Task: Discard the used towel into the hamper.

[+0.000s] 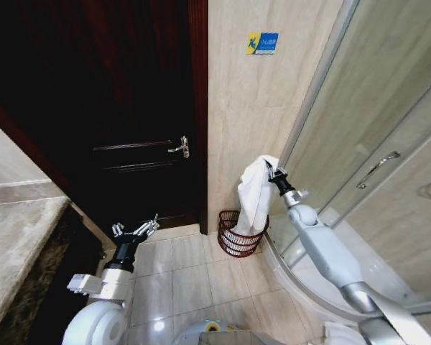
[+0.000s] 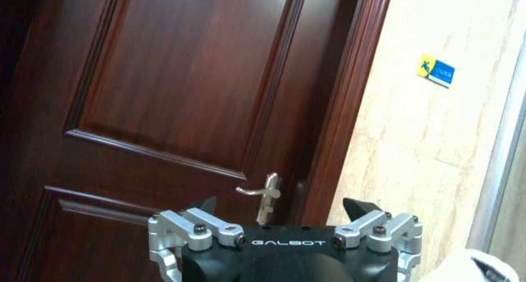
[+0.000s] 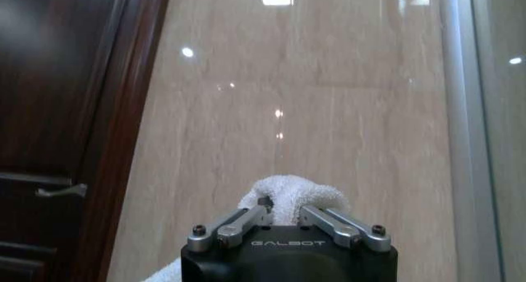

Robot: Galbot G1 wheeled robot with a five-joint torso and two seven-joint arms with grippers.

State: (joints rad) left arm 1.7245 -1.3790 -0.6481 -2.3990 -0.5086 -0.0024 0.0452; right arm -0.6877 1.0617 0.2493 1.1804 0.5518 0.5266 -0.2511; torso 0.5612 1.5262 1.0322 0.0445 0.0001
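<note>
The right gripper pinches the white terry towel, hanging into the wire hamper; the left gripper is open.

A dark wooden door with a metal lever handle was set beside a beige marble wall. The floor was laid in pale glossy tiles, and a glass shower enclosure was fitted opposite.

White towel; reddish-brown open-weave hamper.
</note>
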